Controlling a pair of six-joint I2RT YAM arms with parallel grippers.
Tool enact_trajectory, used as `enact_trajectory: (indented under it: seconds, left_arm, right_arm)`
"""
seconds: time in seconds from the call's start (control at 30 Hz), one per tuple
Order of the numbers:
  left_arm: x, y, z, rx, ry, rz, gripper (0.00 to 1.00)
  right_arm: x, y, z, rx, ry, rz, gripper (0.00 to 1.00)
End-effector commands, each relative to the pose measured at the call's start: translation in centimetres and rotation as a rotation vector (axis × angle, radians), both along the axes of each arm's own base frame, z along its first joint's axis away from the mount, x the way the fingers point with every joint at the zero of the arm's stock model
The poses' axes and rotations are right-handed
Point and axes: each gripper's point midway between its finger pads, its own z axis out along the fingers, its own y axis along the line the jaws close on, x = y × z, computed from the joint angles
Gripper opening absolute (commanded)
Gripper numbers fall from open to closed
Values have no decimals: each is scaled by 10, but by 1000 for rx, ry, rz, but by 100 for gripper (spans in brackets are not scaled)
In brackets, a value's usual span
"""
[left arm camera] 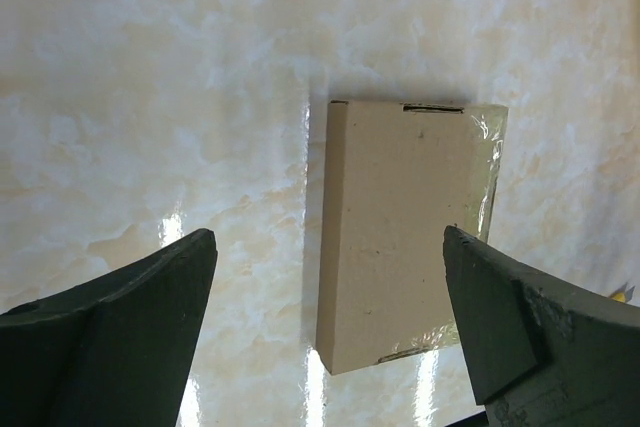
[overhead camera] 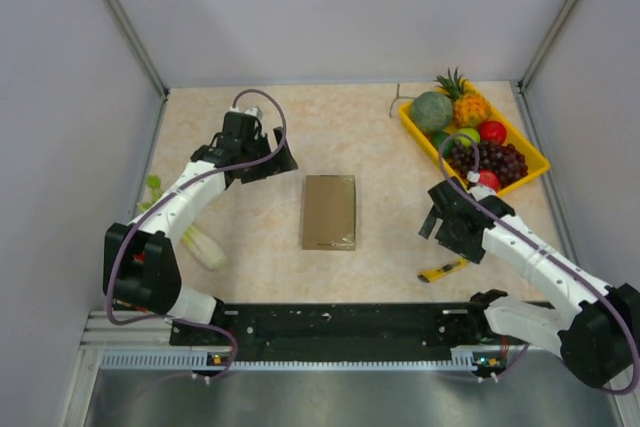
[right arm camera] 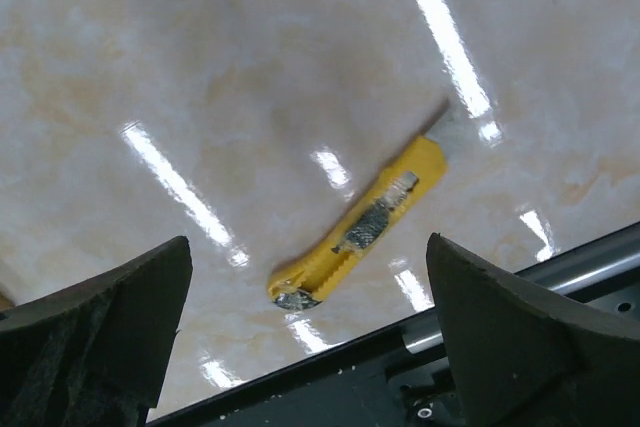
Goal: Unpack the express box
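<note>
Left gripper (overhead camera: 268,167) hovers just beyond the far-left corner of the express box (overhead camera: 329,212), fingers spread wide with nothing between them. My right gripper (right arm camera: 308,241) hangs well off to the box's right, also spread wide and empty. Below it, a yellow utility knife (right arm camera: 365,222) lies on the table (overhead camera: 380,132), touching neither finger. The box lies flat with its lid shut, and the left wrist view shows clear tape wrapping one long edge and a corner. I judge the unpacking barely begun: the seal is not yet cut, the flap is not lifted, and nothing is out. What remains is taking up the knife, slitting the tape, opening the flap and lifting out the contents. I cannot tell what is inside.
</note>
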Motion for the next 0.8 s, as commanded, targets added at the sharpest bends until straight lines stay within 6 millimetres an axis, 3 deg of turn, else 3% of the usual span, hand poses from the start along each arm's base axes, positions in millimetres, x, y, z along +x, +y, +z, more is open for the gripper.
enact_trajectory:
  seconds: [0.0,0.3,0.77]
  left_arm:
    - [7,-2,35,-19,-100,-22,99]
    - [1,-16,17,-76,-14,-66,89]
    - [0,-24,17,-129,-5,-75,76]
  right_arm:
    - [-28,-17,-20,69,45,-233,98]
    - [-30,-24,-44,142,56,-414,79]
    - [-21,-32,-57,181,21,-531,50]
